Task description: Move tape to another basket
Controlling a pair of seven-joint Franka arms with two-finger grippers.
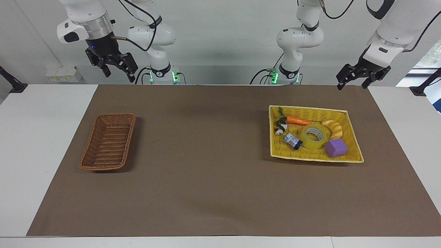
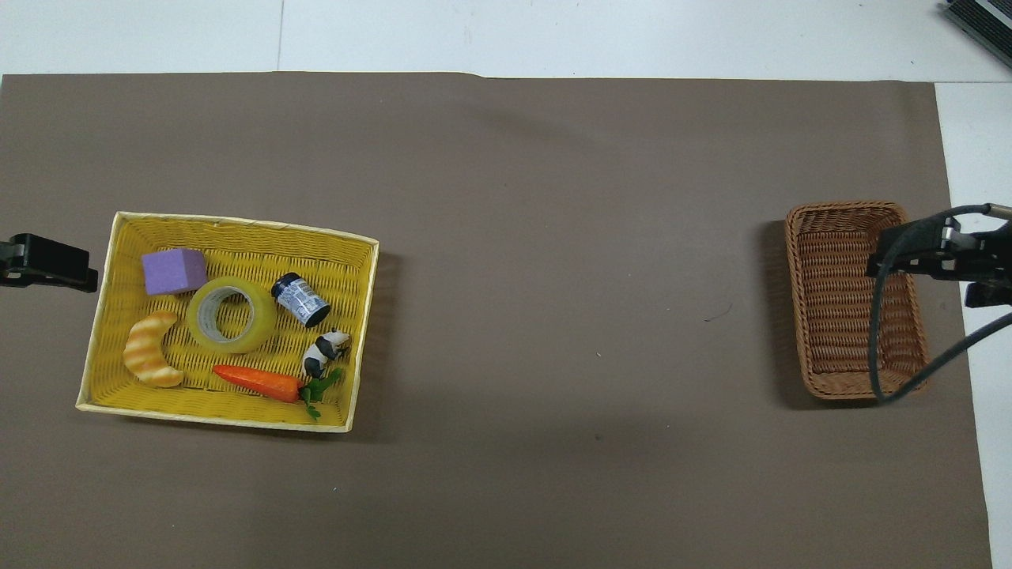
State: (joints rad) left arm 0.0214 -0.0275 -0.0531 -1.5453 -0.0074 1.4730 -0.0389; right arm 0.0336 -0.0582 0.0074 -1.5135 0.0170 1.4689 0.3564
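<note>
Both grippers wait aloft; tape (image 1: 313,136) in yellow tray (image 1: 349,119).

We see two arms with glossy white rounded shells, their joints ringed by black bands. Just above the right claw (image 1: 117,70) sits a brushed silver collar, then a black wrist block with a small blue light, and a white side box with a dark oval panel beside that collar. The claw itself is black, angular, with two stubby fingers. The left claw (image 1: 356,81) is likewise black, hung below a white wrist housing with a grey slot mark. Thin black cables loop from above each claw back along the arms. Well away from the claws, both bases glow green and carry black collars with white markings.
</note>
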